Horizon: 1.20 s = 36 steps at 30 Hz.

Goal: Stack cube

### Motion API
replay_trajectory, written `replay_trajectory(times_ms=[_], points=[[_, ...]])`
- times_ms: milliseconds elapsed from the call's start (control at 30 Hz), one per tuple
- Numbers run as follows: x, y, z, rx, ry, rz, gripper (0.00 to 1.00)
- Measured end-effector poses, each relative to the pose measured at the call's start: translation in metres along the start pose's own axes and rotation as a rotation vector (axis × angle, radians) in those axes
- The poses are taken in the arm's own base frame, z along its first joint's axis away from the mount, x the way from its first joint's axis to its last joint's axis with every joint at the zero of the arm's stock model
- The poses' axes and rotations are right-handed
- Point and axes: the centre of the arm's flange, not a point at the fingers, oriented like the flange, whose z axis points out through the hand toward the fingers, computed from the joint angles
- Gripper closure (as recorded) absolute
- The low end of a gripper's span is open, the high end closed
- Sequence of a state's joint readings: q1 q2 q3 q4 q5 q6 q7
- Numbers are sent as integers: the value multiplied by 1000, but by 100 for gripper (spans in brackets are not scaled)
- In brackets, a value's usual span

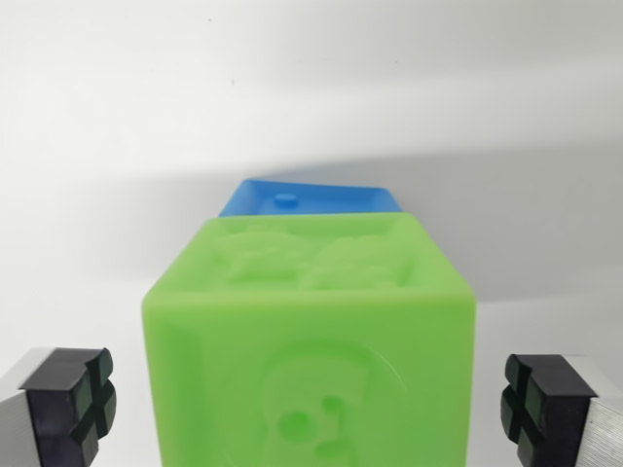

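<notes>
A bright green cube [311,341] with embossed figures fills the middle and bottom of the wrist view. Behind its top edge peeks a blue cube [310,198]; only its upper face and a small stud show, the rest is hidden by the green one. My gripper [311,409] is open: one black-padded finger [70,404] stands at the wrist view's left and the other [545,404] at the right, each with a clear gap to the green cube's sides. Nothing is held between them.
A plain white surface [97,146] lies all around, with soft grey shadows across it behind the cubes.
</notes>
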State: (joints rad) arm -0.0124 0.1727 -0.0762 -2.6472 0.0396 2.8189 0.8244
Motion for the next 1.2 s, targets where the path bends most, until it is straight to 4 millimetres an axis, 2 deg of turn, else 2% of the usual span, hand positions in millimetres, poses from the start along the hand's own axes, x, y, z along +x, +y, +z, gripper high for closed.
replay_trajectory(times_ms=[567,1200], points=[[-1,0,-51,2,0,-2,0],[-1,0,-130,5,-1,-1,0]])
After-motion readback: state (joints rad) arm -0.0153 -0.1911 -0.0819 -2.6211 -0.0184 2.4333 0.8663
